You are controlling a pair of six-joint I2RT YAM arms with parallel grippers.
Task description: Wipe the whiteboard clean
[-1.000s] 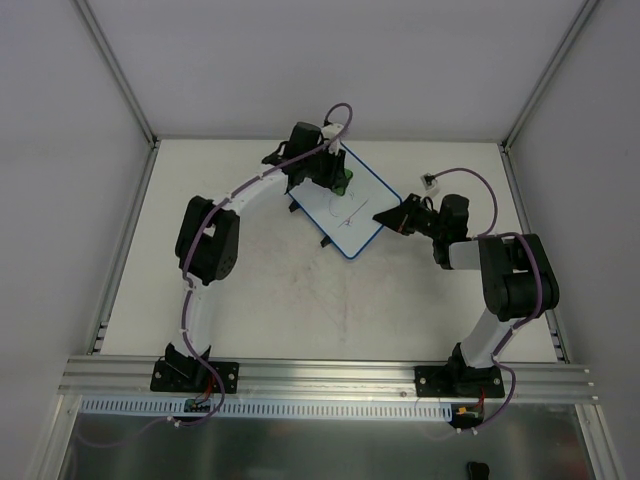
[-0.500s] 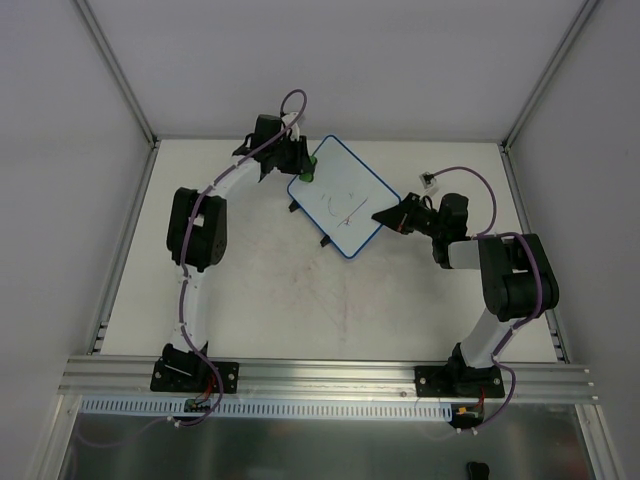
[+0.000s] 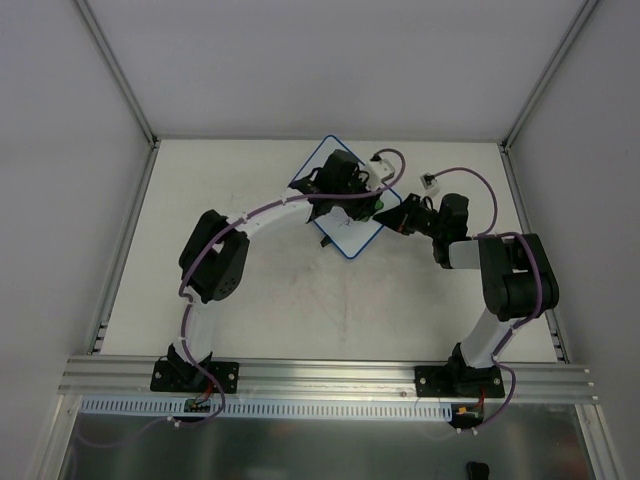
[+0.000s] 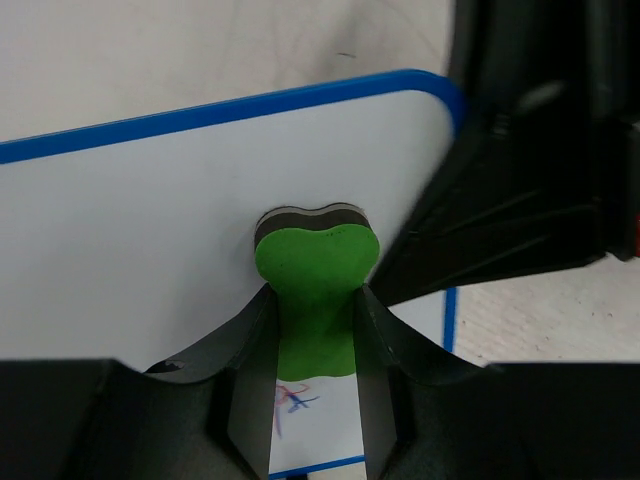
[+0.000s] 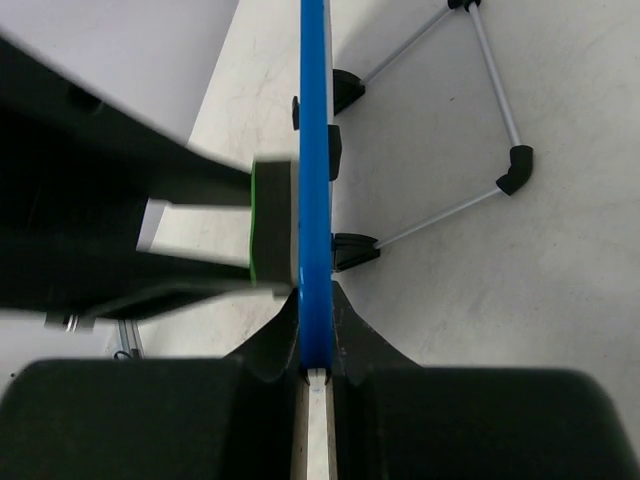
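We see the left gripper [image 4: 312,325] clamped on the green eraser [image 4: 316,265], which presses against the whiteboard [image 4: 140,230] near a rounded corner. The right gripper [image 5: 316,315] pinches the board's blue rim [image 5: 315,150]. The board sits toward the far middle of the table [image 3: 280,300].

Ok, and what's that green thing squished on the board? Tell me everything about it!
It's a small eraser. It has a bright green, foam-looking top with a rounded, two-lobed end, and a dark grey pad layer underneath. The left gripper is shut on its narrow part. Its pad side presses flat against the whiteboard, close to a rounded corner of the blue rim. Some marker scribbles show just behind it, between the gripper's fingers.
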